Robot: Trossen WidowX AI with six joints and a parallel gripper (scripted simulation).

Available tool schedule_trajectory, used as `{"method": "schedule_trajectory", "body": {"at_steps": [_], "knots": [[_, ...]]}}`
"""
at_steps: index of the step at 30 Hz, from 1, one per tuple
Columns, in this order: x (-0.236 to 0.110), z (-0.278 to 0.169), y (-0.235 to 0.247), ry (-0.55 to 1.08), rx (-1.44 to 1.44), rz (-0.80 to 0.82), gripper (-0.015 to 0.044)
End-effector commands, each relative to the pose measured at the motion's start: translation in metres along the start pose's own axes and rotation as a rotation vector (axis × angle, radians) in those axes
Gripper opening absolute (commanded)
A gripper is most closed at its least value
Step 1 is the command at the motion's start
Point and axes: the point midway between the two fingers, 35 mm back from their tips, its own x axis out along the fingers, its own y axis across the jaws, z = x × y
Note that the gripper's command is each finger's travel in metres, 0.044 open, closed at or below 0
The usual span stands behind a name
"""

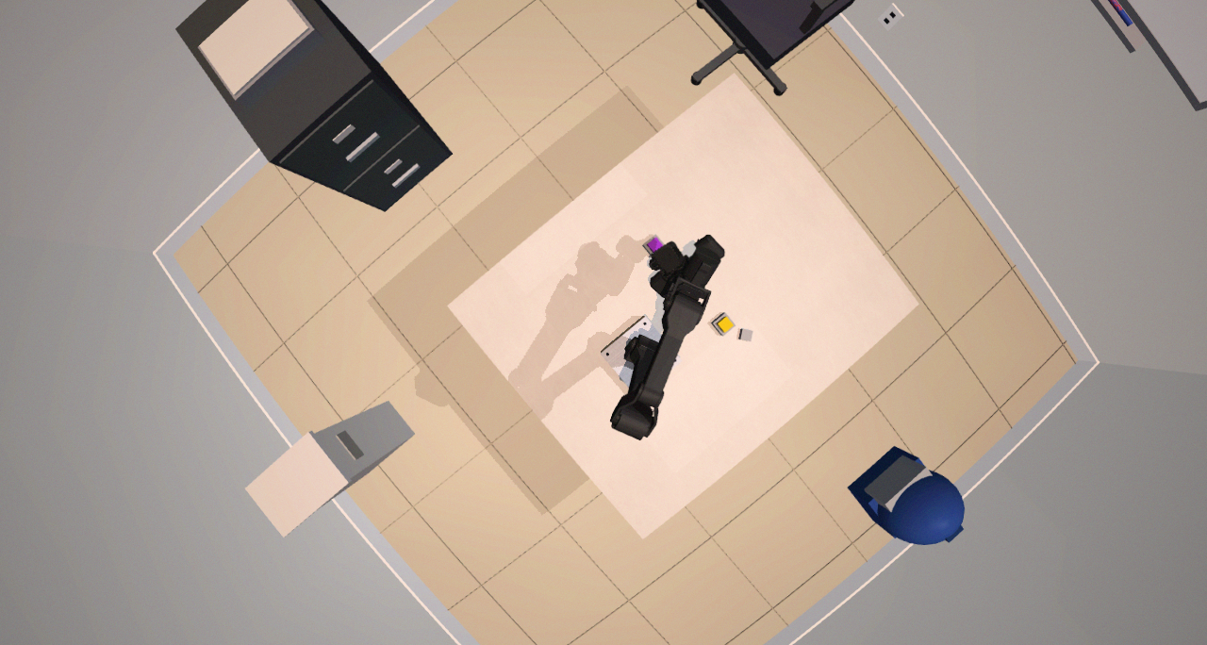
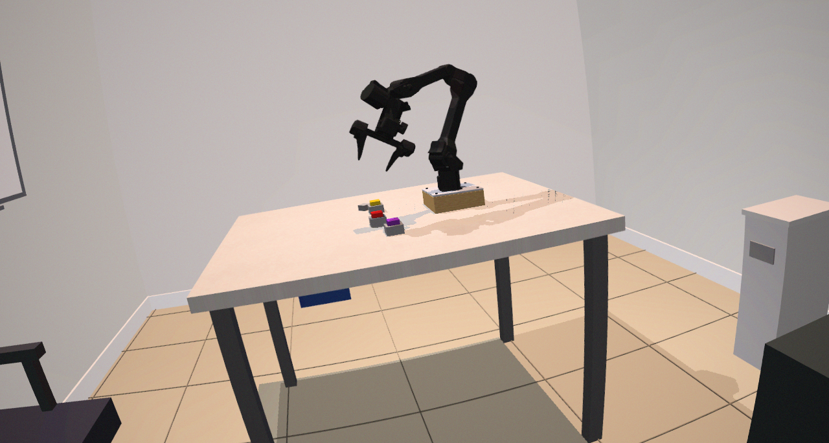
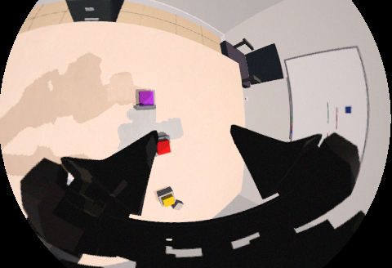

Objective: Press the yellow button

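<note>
Red button point(image 2: 375, 201) below raised end effector point(image 2: 379, 154) (open, empty).

We record a pale wooden table top on dark legs point(image 2: 596, 289) standing on a tan tiled floor point(image 2: 637, 382) edged with a white skirting. At about ten o'clock in the top view stands a black metal filing cabinet with silver drawer handles point(image 1: 338, 118). At one o'clock sits a dark office chair on a star base point(image 1: 764, 8). At five o'clock we note a blue domed bin point(image 1: 924, 510). At eight o'clock stands a grey box-shaped unit with a pale top point(image 1: 371, 438). On the wall at two o'clock hangs a whiteboard with a grey frame point(image 1: 1173, 58). A small white wall socket point(image 1: 890, 16) lies beside the chair.
</note>
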Motion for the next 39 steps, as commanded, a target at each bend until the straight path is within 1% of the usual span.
{"method": "schedule_trajectory", "body": {"at_steps": [1, 7, 13, 15, 21, 23, 26, 27, 35, 36, 39], "knots": [[0.003, -0.057, -0.011, 0.181, 0.371, 0.057, 0.04], [-0.009, -0.143, -0.008, 0.443, 0.954, 0.105, 0.04], [-0.035, -0.217, 0.016, 0.689, 1.524, 0.126, 0.04], [-0.039, -0.225, 0.02, 0.717, 1.589, 0.127, 0.04], [-0.039, -0.225, 0.02, 0.717, 1.589, 0.127, 0.04], [-0.03, -0.229, 0.025, 0.717, 1.589, 0.127, 0.0348], [0.003, -0.242, 0.046, 0.717, 1.589, 0.127, 0.0269], [0.009, -0.244, 0.05, 0.717, 1.589, 0.128, 0.0242], [0.01, -0.245, 0.052, 0.717, 1.589, 0.128, 0.0032], [0.01, -0.245, 0.052, 0.717, 1.589, 0.128, 0.002], [0.01, -0.245, 0.052, 0.717, 1.589, 0.128, 0.002]]}}
